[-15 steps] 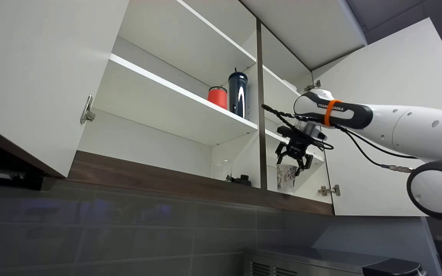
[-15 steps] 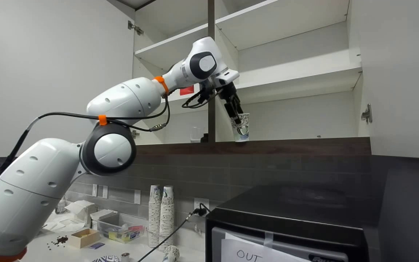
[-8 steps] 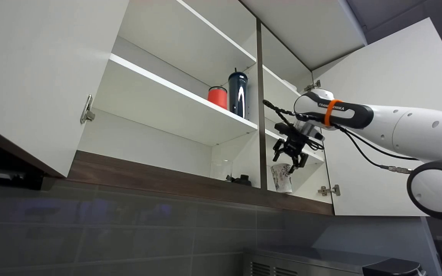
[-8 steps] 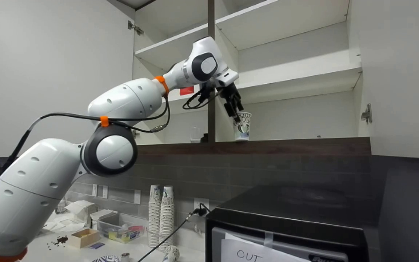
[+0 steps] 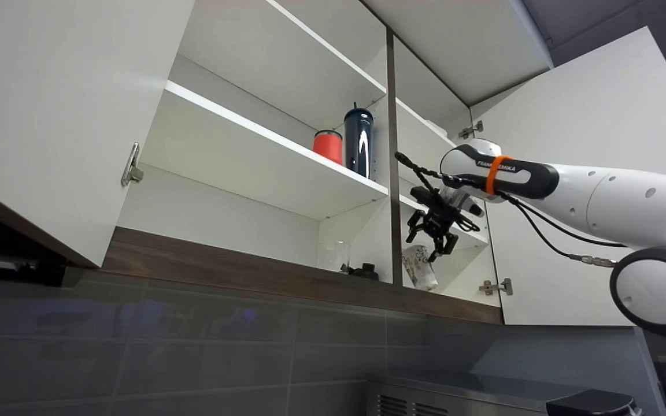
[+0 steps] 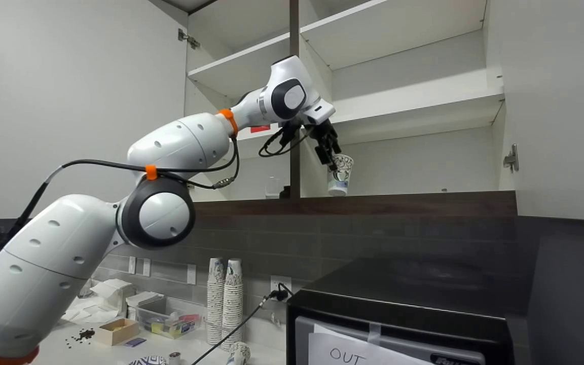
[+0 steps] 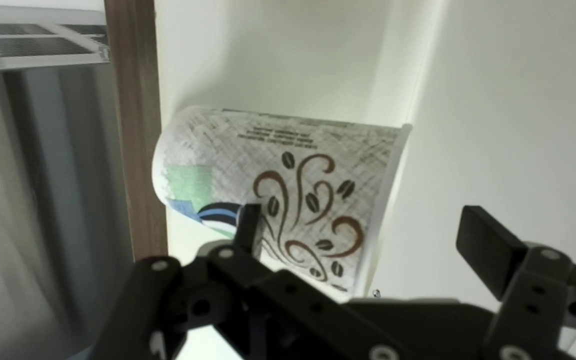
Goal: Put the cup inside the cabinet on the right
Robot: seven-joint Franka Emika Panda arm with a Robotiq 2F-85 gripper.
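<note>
The whitish paper cup point(image 5: 420, 269) with a swirl and coffee-bean pattern stands tilted on the floor of the narrow cabinet section point(image 5: 467, 283), near its dark wood front edge. It also shows tilted in an exterior view point(image 6: 341, 176) and in the wrist view point(image 7: 313, 185). My gripper point(image 5: 423, 245) is open just above and beside the cup's rim, also seen in an exterior view point(image 6: 336, 159). In the wrist view my open gripper point(image 7: 363, 225) has one finger overlapping the cup's side; the other finger is well apart from it. The finger seems to touch the cup.
A red cup point(image 5: 328, 147) and dark blue bottle point(image 5: 358, 141) stand on a shelf in the wider section. A dark divider point(image 5: 392, 156) separates the sections. The narrow section's door point(image 6: 560, 111) stands open. A black appliance point(image 6: 398, 284) sits below, and stacked cups point(image 6: 232, 304) stand on the counter.
The cup has gone from nearly upright to clearly tilted, its rim shifting away from the arm. My gripper has moved slightly the same way, over the cup's rim, with fingers apart.
</note>
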